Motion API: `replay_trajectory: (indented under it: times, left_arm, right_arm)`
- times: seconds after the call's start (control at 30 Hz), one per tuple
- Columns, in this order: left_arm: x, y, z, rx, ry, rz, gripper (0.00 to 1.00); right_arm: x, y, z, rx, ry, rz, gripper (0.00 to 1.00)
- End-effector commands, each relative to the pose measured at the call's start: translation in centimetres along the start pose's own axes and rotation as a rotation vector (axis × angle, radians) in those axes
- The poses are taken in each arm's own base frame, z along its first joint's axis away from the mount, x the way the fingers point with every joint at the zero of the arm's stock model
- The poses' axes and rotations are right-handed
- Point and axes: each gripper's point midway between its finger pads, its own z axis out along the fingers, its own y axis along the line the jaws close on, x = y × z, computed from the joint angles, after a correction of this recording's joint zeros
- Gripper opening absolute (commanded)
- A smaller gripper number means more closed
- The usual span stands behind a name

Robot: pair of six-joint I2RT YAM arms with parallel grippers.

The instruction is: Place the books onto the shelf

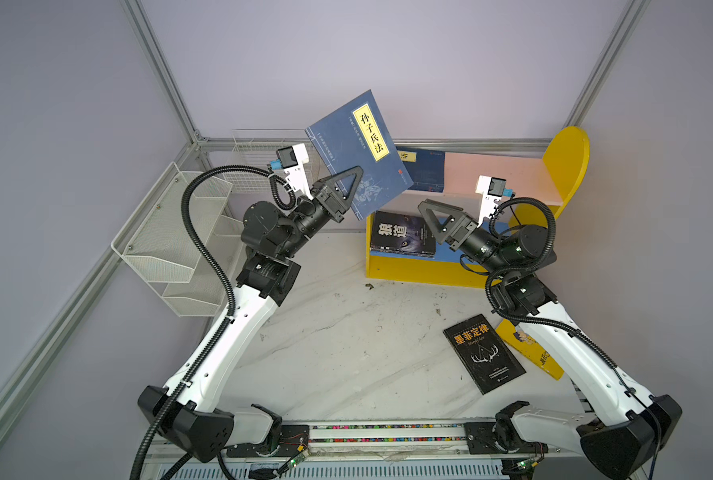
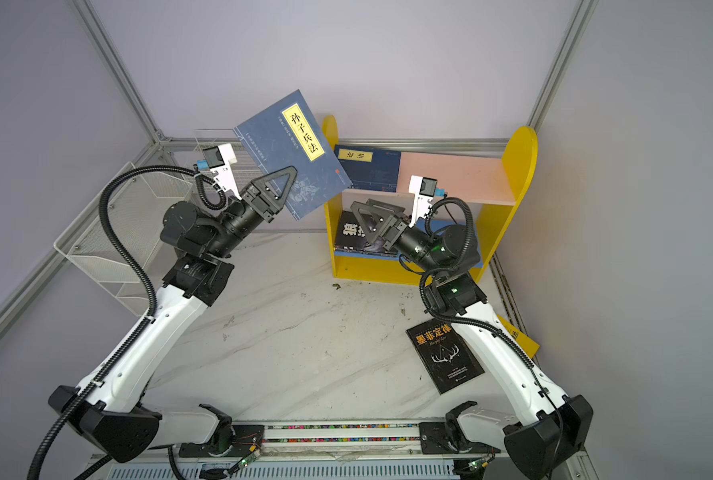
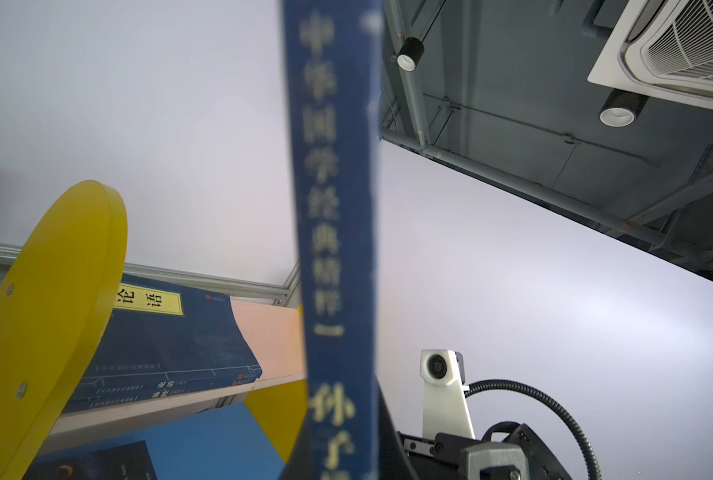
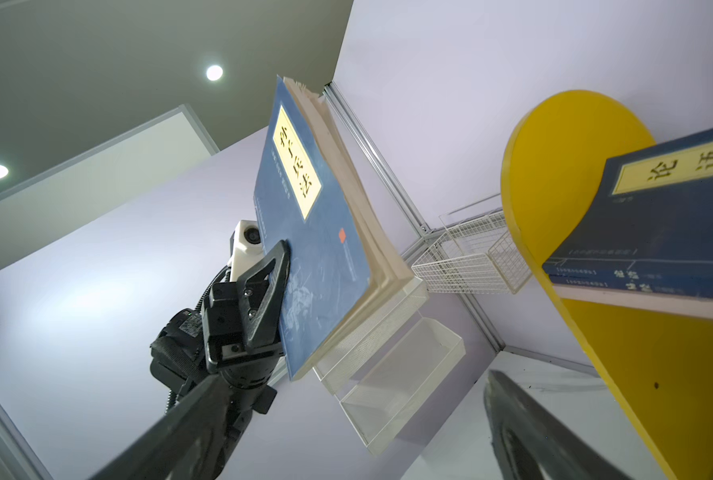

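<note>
Marbled white counter [image 1: 346, 353] in a grey-walled booth. Left jaws clench the navy book [image 1: 359, 153], tilted aloft at twelve o'clock; right jaws gape empty before the shelf [image 1: 566, 162] at two o'clock. Next, likely: carry it onto the pink board [image 1: 521, 174].

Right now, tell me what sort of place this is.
Probably a robot lab booth: aluminium frame around plain panels, left arm and right arm at a marble-look table, air-conditioning unit overhead.

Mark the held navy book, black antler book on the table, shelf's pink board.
held navy book [image 1: 361, 156]: a top view, middle of front cover.
black antler book [image 1: 484, 353]: a top view, cover centre.
pink board [image 1: 521, 170]: a top view, bare top surface.
</note>
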Motion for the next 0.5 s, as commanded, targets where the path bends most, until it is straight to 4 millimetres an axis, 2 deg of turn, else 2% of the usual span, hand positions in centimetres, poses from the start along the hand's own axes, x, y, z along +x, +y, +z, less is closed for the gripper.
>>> replay_trajectory:
  times: [0.0, 0.07, 0.13, 0.33, 0.37, 0.47]
  left_arm:
    - [-5.2, -7.2, -0.3, 0.242, -0.154, -0.001, 0.0]
    - [-4.9, -7.6, -0.3, 0.265, -0.159, -0.025, 0.0]
    - [-3.3, -6.1, 1.0, 0.242, -0.137, -0.058, 0.0]
    - [-2.1, -6.2, 2.0, 0.245, -0.123, -0.083, 0.0]
    - [-2.0, -6.3, 2.0, 0.246, -0.122, -0.085, 0.0]
    - [-1.7, -6.1, 2.3, 0.242, -0.124, -0.096, 0.0]
  right_arm:
    - [-0.5, 2.1, 0.5, -0.116, -0.037, 0.036, 0.97]
    - [-0.5, 2.5, 1.1, -0.137, -0.042, 0.04, 0.96]
    - [-0.8, 2.4, 1.8, -0.157, -0.068, 0.068, 0.94]
    - [-1.0, 2.0, 4.3, -0.211, -0.092, 0.111, 0.84]
    - [-1.2, 2.0, 4.4, -0.213, -0.104, 0.117, 0.8]
    - [-1.6, 1.4, 4.8, -0.193, -0.126, 0.139, 0.6]
